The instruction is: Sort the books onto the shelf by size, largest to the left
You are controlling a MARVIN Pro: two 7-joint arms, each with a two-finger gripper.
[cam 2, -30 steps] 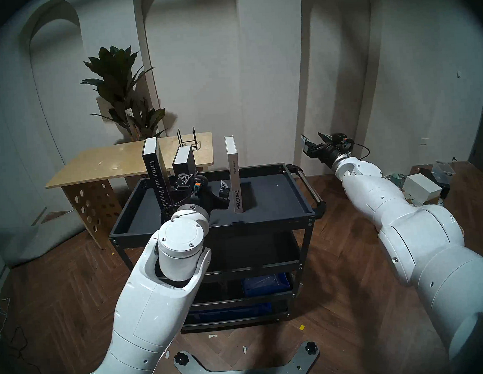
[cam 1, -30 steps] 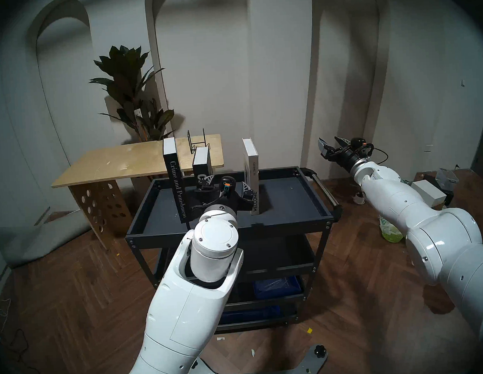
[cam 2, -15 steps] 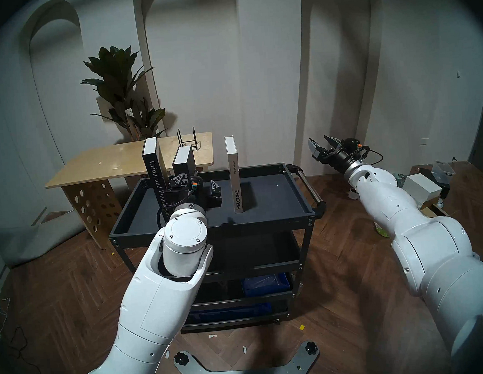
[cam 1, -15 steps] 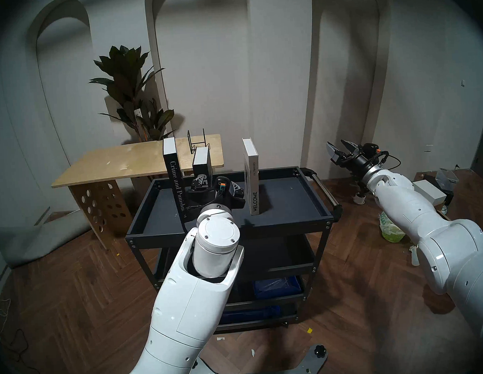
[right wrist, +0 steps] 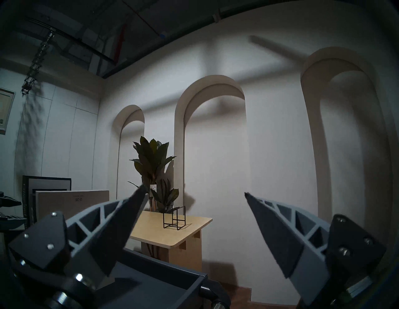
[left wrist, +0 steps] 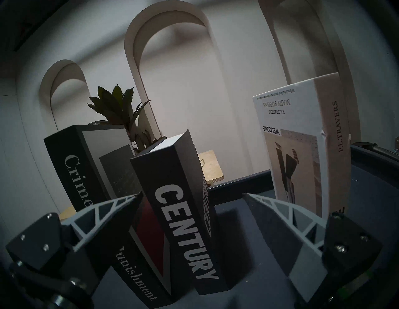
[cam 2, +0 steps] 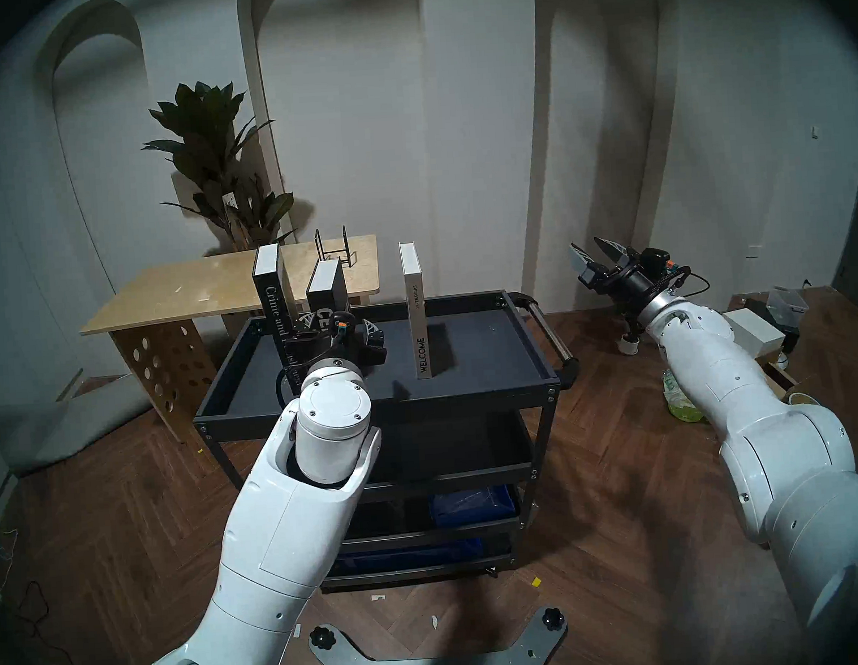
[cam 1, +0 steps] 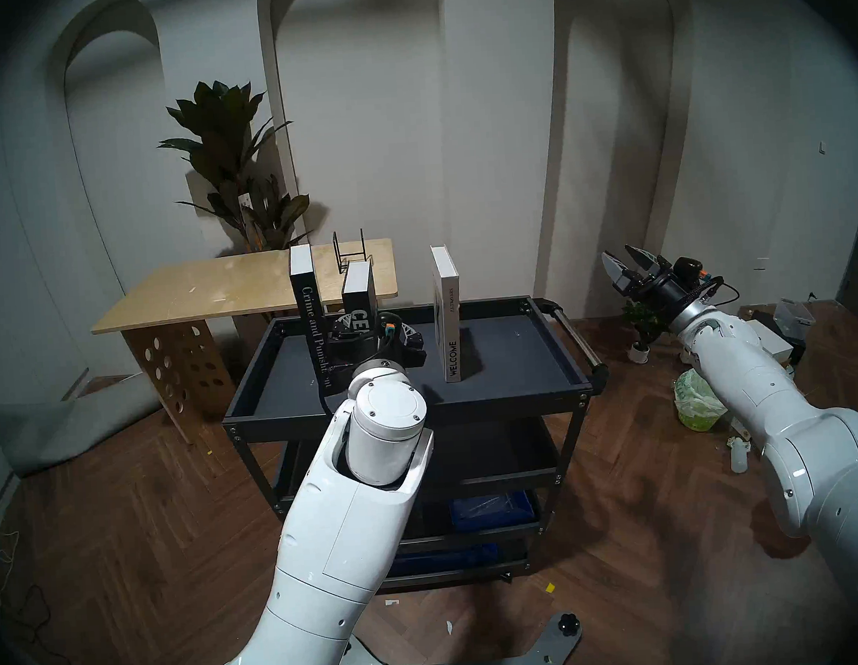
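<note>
Left gripper (left wrist: 192, 196) has crept in toward CENTURY (left wrist: 185, 228); right gripper (cam 1: 628, 267) has swung back off the shelf (cam 1: 513, 349)
Both jaws spread, empty. CENTURY stands between Crime and Punishment (cam 1: 315, 331), left, and WELCOME (cam 1: 448, 318), well right of it: probably due for a swap

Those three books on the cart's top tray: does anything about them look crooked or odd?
Yes. The CENTURY book stands straight beside Crime and Punishment. The white WELCOME book stands upright but apart, and its cover print is upside down. The top tray itself looks tidy.
</note>
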